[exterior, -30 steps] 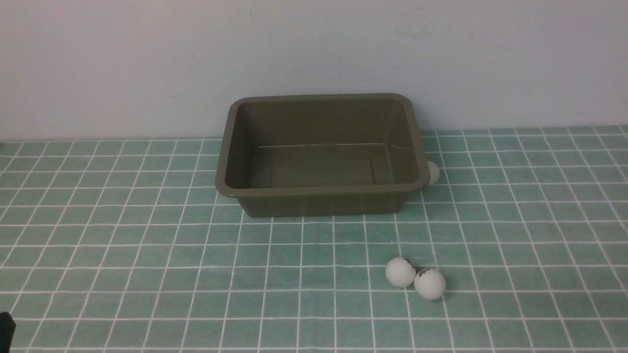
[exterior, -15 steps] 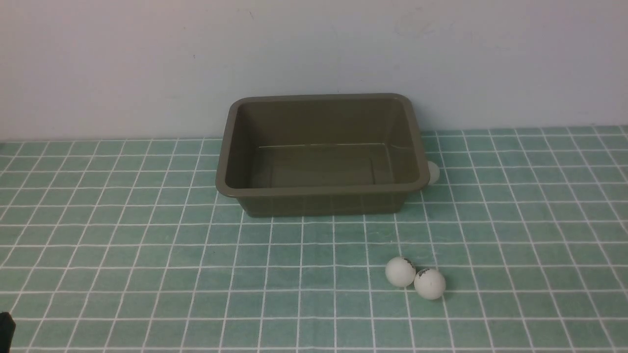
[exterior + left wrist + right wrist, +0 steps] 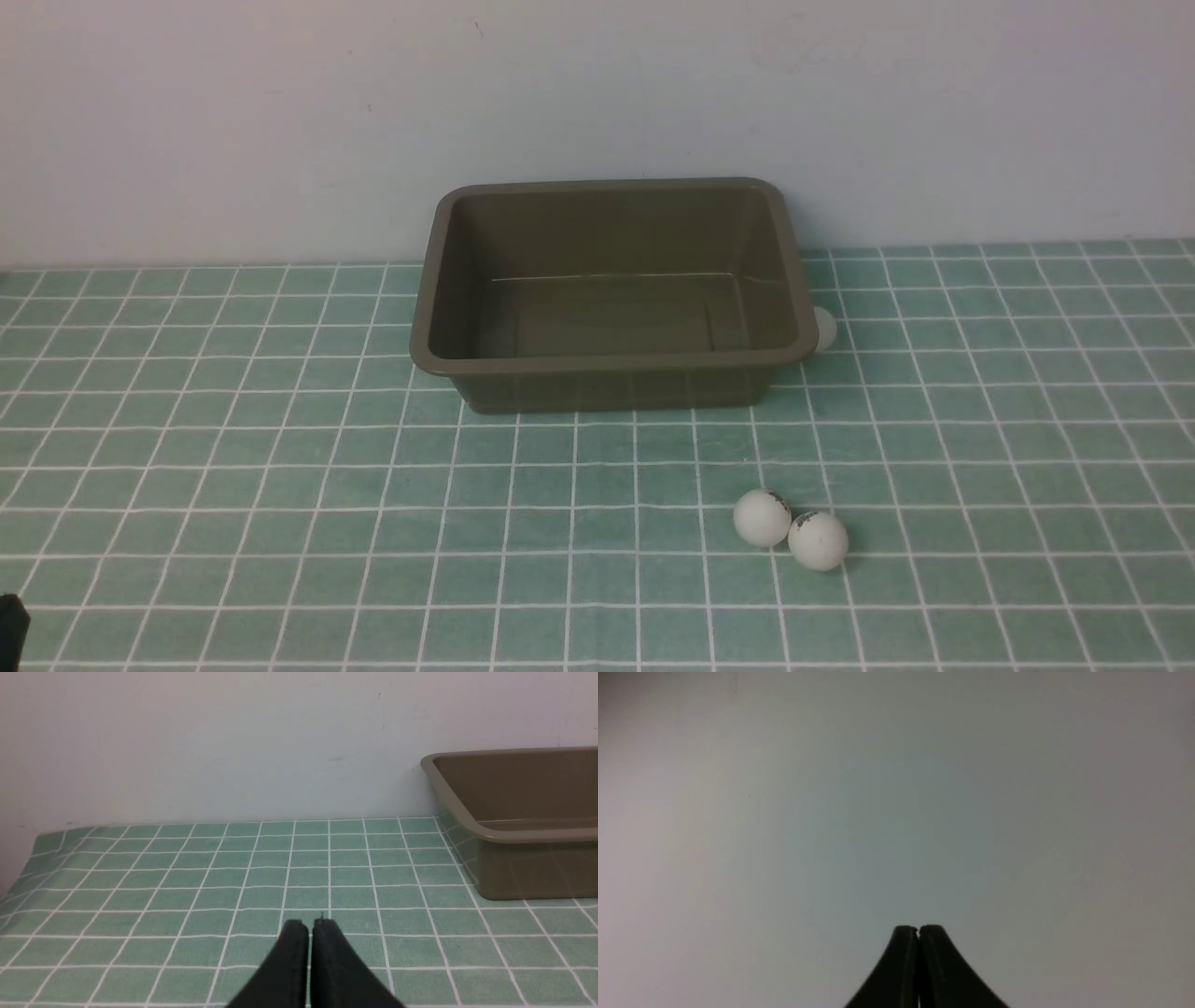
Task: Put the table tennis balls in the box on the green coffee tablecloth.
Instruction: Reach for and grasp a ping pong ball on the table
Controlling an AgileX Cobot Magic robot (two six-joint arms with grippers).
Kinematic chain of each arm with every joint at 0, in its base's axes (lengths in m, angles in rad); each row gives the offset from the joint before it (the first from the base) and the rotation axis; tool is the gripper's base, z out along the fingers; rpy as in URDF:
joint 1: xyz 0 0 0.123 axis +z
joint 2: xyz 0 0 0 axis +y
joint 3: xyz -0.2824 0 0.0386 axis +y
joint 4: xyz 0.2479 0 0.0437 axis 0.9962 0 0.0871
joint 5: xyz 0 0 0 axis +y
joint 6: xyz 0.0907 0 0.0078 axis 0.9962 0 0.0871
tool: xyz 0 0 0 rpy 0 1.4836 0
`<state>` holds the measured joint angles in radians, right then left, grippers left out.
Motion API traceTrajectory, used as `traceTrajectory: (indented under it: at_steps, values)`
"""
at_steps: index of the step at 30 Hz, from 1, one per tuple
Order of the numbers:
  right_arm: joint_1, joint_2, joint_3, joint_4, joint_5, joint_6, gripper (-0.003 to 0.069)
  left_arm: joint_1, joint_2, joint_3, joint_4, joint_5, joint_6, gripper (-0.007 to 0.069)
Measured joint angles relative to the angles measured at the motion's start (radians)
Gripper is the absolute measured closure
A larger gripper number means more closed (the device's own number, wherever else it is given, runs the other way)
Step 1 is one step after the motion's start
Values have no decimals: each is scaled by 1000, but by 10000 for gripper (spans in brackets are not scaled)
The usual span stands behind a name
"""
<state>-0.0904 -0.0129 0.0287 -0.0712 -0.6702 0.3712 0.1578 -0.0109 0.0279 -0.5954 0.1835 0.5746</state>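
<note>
box (image 3: 607, 362) empty on the cloth (image 3: 280, 467): two balls (image 3: 762, 518) touch toward its front edge, a third ball (image 3: 825, 329) beside the box's right wall; left claw (image 3: 310, 932) and right claw (image 3: 918, 931) clenched, empty.

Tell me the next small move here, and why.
Probably bring the right pincer down toward the nearest ball and open it. That pincer is shut and faces only bare wall. The box is empty. This ball lies on the tablecloth on the robot's right, in front of the box, touching a second ball.
</note>
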Motion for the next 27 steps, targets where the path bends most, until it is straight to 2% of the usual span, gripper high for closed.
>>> traceTrajectory:
  at_steps: [7,10,11,12,13,15,17,20,22,24,25,26,27]
  values:
    - [0,0,-46,-166,78,44,676,0,0,0,0,0,0,629]
    - [0,0,-142,-403,246,170,676,0,0,0,0,0,0,629]
    - [0,5,-189,-531,335,269,676,0,0,0,0,0,0,629]
    - [0,14,-214,-603,381,347,676,0,0,0,0,0,0,629]
    - [0,20,-220,-638,402,363,676,0,0,0,0,0,0,629]
    - [0,79,-283,-843,496,562,676,0,0,0,0,0,0,629]
    - [0,152,-319,-1024,522,770,676,0,0,0,0,0,0,629]
    - [0,248,-343,-1218,501,989,676,0,0,0,0,0,0,629]
    - [0,357,-354,-1429,439,1192,676,0,0,0,0,0,0,629]
    - [0,456,-359,-1586,350,1374,676,0,0,0,0,0,0,629]
    - [0,487,-359,-1614,325,1422,676,0,0,0,0,0,0,629]
    - [0,578,-360,-1663,264,1542,676,0,0,0,0,0,0,629]
    - [0,616,-360,-1676,248,1571,676,0,0,0,0,0,0,629]
